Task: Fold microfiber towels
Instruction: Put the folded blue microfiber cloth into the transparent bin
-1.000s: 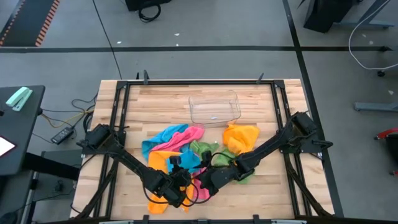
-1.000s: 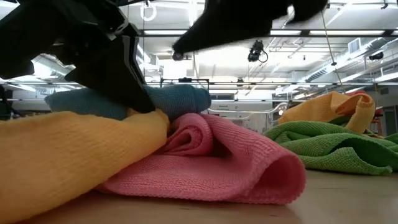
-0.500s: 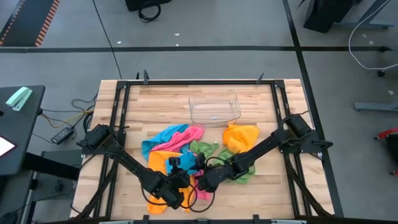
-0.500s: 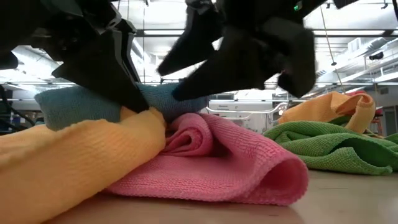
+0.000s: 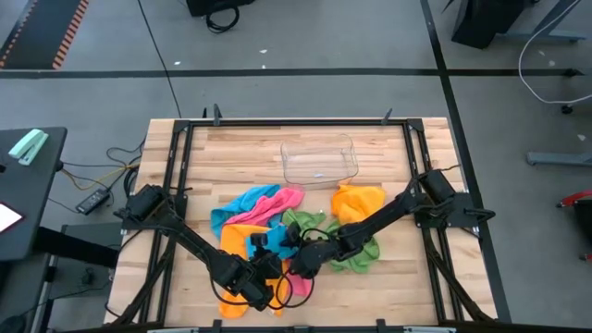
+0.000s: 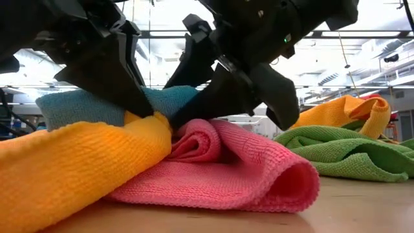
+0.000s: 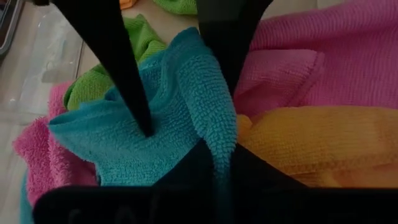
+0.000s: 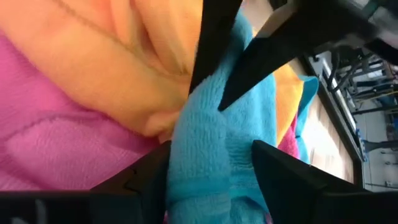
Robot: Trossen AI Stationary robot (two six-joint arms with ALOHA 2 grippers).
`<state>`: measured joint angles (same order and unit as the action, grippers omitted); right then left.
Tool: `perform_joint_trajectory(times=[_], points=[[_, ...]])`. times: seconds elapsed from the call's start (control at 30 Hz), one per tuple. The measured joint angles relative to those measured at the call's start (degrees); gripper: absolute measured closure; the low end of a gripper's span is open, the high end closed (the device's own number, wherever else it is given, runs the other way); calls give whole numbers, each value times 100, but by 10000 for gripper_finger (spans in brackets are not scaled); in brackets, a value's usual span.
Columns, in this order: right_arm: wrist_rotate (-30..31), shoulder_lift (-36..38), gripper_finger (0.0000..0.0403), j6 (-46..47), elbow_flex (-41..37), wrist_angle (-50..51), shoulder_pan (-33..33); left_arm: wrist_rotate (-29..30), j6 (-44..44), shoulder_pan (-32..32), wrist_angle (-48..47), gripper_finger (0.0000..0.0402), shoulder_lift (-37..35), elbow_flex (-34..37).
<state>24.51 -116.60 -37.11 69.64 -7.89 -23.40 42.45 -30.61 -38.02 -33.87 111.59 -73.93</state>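
— At the table's left near edge: left gripper (image 5: 264,262) down in the towel pile, fingers pinched on a fold of the blue towel (image 7: 180,118); orange towel (image 6: 71,171) bunched beneath and beside it.

— And just right of that?

— Right gripper (image 5: 298,260) lowered onto the same blue towel, jaws set apart, straddling the fold without clamping it; pink towel (image 6: 239,168) rolled below, touching the orange one.

— Farther right?

— Green towel (image 5: 356,254) crumpled under the right arm; second orange towel (image 5: 359,203) beyond it; clear plastic tray (image 5: 319,160) at the table's far middle, right next to the pile.
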Motion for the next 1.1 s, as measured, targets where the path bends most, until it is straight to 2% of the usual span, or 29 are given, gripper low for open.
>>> perform_joint_trajectory(times=[0.17, 0.3, 0.5, 0.6, 0.8, 0.87, 1.1], points=[[86, -115, 203, -229, -6, 15, 31, 32, 0, 2, -21, 368, 0, 0], [161, -91, 241, -236, -7, -59, 40, 38, -5, 2, -92, 363, 0, 0], [221, 18, 338, -184, -8, 39, 24, 54, 0, -27, -103, 320, 0, 0], [217, 68, 370, -83, -7, 182, 35, 47, -6, -104, -133, 286, -34, 2], [118, 166, 377, 412, 41, 276, 83, 81, -307, -215, -208, 216, -348, 7], [111, 217, 377, 629, 194, 669, 87, 181, -330, -240, -206, 200, -494, 4], [-143, 226, 377, 1634, 1049, 1939, 188, 254, -510, -173, -284, 179, -710, 0]])
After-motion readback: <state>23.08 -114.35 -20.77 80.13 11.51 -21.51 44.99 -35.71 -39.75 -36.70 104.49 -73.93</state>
